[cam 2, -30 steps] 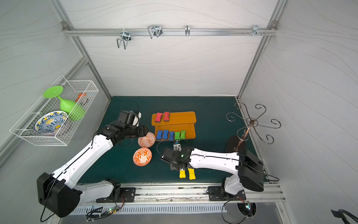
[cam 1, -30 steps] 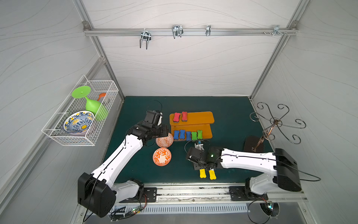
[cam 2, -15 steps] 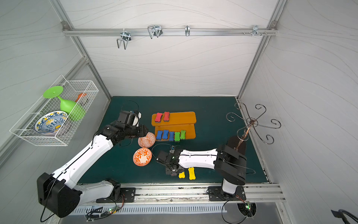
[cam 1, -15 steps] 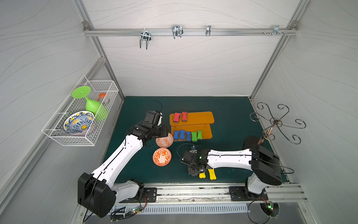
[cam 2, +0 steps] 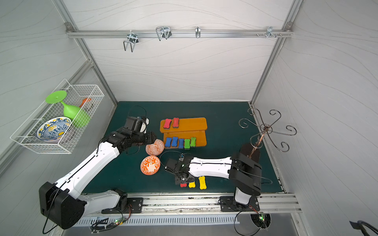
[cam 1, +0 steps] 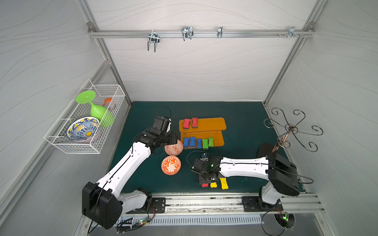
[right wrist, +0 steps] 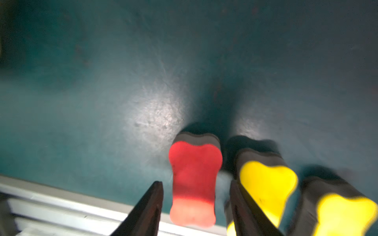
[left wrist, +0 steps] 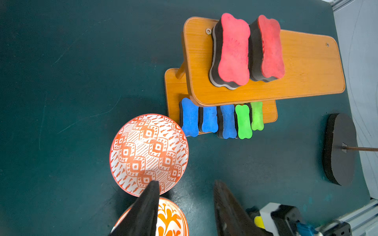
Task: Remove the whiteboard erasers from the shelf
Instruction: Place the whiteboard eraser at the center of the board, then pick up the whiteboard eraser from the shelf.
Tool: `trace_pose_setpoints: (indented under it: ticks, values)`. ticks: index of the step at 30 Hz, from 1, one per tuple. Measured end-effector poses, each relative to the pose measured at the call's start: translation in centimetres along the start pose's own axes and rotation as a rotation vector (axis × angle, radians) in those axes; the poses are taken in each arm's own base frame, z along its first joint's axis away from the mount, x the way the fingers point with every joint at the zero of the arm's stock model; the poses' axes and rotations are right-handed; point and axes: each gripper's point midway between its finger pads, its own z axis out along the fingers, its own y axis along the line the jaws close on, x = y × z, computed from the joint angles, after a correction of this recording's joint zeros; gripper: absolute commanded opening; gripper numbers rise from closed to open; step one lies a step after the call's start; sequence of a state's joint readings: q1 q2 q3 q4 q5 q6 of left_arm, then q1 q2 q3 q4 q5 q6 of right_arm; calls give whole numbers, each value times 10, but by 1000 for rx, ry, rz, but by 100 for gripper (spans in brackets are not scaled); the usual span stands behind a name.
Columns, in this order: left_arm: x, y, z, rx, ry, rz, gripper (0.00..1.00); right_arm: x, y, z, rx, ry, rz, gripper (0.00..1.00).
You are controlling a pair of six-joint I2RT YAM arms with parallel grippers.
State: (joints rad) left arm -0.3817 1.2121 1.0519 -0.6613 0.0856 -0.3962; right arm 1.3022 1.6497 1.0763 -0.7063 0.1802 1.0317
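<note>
The shelf (cam 1: 212, 125) stands mid-table in both top views, also shelf (left wrist: 302, 67). Two red whiteboard erasers (cam 1: 189, 123) lie on its upper board. Three blue erasers (cam 1: 192, 142) and two green erasers (cam 1: 207, 142) sit in a row on the lower board. On the mat by the front edge lie a red eraser (cam 1: 204, 185) and two yellow erasers (cam 1: 218, 183). My right gripper (right wrist: 196, 185) is open around the red eraser (right wrist: 194, 179), with a gap on each side. My left gripper (left wrist: 186, 183) is open and empty over a patterned bowl.
Two orange patterned bowls (cam 1: 173, 147) (cam 1: 171, 165) sit left of the shelf. A white wire basket (cam 1: 75, 147) on the left wall holds a green glass and a blue bowl. A metal hook stand (cam 1: 290, 130) with a dark base (left wrist: 339, 149) stands at the right.
My right arm swung toward the front edge with the red eraser, and its jaws have widened; the eraser now rests on the mat beside the yellow ones. The left arm has not moved.
</note>
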Motion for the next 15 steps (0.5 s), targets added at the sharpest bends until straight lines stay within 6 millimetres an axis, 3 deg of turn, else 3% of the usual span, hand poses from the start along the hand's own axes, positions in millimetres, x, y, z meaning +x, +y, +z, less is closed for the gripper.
trace_pose_setpoints:
  ticks: [4,11,15]
  values:
    - [0,0,0,1,0,-3,47,-34,12,-44,-59,-100,-19,60]
    - [0,1,0,-5,2,-27,47,-149,4,-119,-140,-332,3,63]
    - [-8,-1,-1,-16,-4,-28,47,-211,2,-145,-148,-434,-8,66]
